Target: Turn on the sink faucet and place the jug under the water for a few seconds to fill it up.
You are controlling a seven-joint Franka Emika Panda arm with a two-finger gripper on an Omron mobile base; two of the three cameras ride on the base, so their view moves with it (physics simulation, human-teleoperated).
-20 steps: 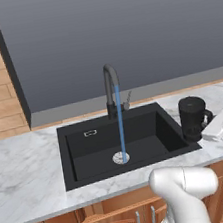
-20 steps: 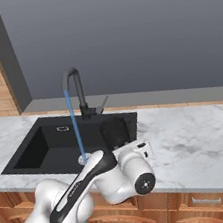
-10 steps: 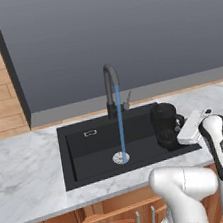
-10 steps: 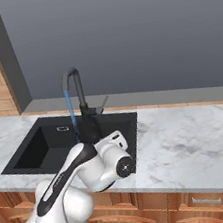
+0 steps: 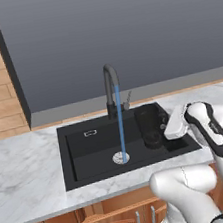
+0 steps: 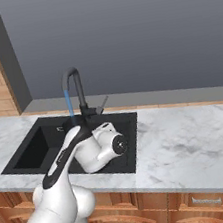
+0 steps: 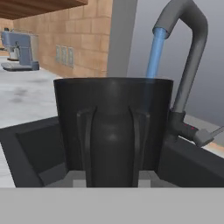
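While the water (image 5: 120, 122) is running from the faucet (image 5: 111, 90), the jug (image 5: 149, 125), clamped by its handle in the gripper (image 5: 162, 126), is held beside the stream; filling remains.

Even, bright, diffuse rendered light; no glare, no hard shadows. The sink (image 5: 90, 159) interior reads flat black, with little shading. Everything is sharp, without blur or edge distortion.
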